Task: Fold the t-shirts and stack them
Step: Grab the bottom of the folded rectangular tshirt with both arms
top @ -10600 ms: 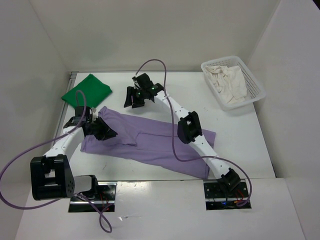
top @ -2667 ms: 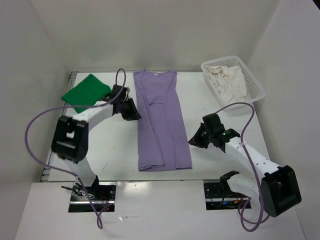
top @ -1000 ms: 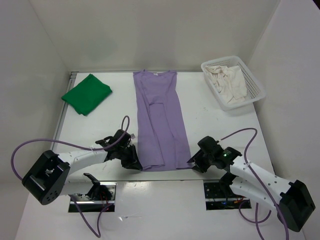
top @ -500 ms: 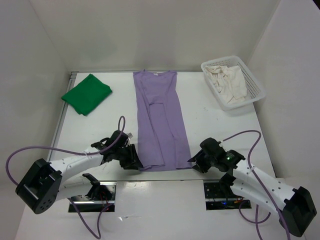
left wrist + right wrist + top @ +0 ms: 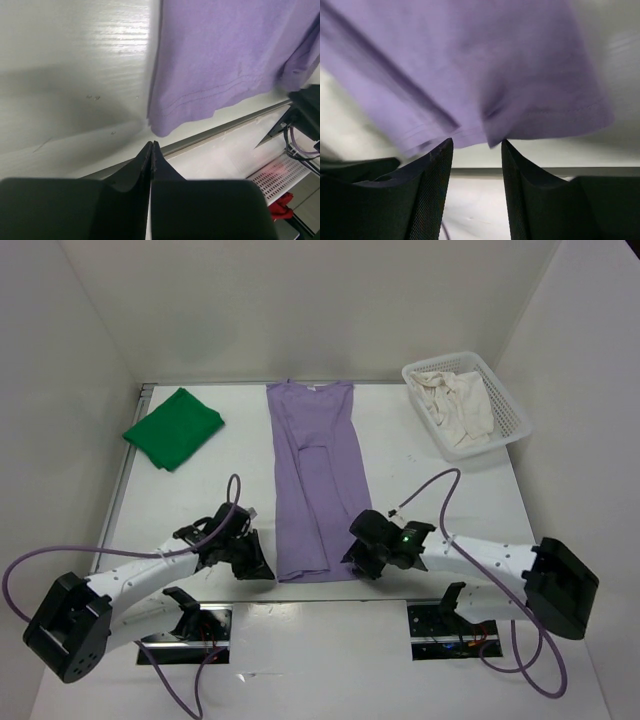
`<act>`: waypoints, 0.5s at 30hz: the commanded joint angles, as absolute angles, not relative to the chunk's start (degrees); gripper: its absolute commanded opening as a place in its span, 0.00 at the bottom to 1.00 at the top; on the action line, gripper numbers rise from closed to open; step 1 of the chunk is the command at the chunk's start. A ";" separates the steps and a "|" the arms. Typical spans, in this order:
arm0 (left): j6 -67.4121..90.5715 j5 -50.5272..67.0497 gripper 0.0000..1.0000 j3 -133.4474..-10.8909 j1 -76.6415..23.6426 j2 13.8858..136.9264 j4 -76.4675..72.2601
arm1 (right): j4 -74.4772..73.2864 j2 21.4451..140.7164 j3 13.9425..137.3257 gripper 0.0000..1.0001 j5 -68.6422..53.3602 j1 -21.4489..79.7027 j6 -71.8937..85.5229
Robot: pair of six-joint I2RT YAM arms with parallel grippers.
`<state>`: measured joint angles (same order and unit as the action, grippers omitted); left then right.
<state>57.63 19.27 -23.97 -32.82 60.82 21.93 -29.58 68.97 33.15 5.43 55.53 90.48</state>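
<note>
Count as the top view is showing it:

Shirts are numbering three: one green shirt (image 5: pixel 173 427), one purple shirt (image 5: pixel 320 480), one cream shirt (image 5: pixel 455 405).

One basket (image 5: pixel 507 400) is showing.

One table (image 5: pixel 230 470) is bearing everything.

Arms are numbering two: the left arm (image 5: pixel 150 570) and the right arm (image 5: pixel 480 558).

Grippers are numbering two, the left gripper (image 5: pixel 255 565) and the right gripper (image 5: pixel 362 558), each carrying two fingers (image 5: pixel 432 190).

Purple cables (image 5: pixel 30 565) are numbering two, one per arm.

Base plates (image 5: pixel 215 620) are numbering two.
</note>
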 commanded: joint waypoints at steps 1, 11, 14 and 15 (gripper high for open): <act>59.85 16.54 0.00 -24.60 -32.61 57.84 26.97 | -32.33 60.94 32.97 0.49 11.68 56.16 92.45; 61.08 24.16 0.74 -23.99 -32.08 62.21 15.75 | -40.25 46.41 25.40 0.49 10.90 55.02 97.04; 61.08 24.17 0.68 -23.99 -33.39 64.68 15.04 | -38.50 46.41 25.40 0.49 10.90 55.02 97.03; 61.08 24.17 0.63 -23.99 -33.40 64.69 14.33 | -38.50 46.41 25.40 0.49 10.90 55.02 97.03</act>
